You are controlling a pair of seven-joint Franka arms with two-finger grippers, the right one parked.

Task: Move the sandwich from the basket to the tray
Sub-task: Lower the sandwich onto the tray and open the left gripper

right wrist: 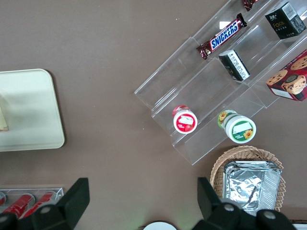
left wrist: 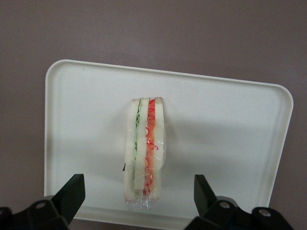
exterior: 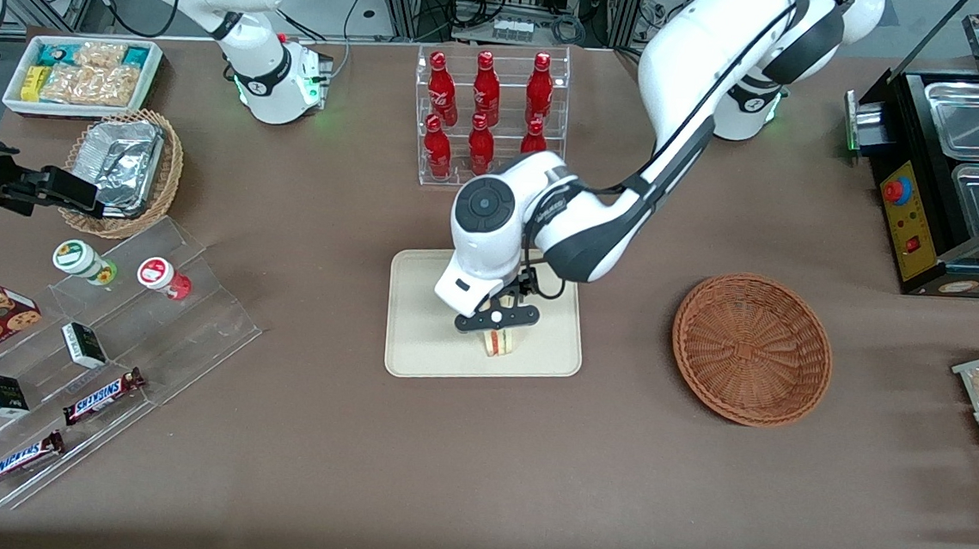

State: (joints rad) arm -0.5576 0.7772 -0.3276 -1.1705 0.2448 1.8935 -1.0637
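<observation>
Standing on its edge on the tray, centre of the front view, the sandwich sits toward the tray's nearer rim. Gripper directly above it, fingers spread wide, one each side of the sandwich, not touching it in the wrist view; tray under both. Basket to the right of centre in the front view, well apart from the tray, nothing in it. Bottle rack above the tray in frame.
</observation>
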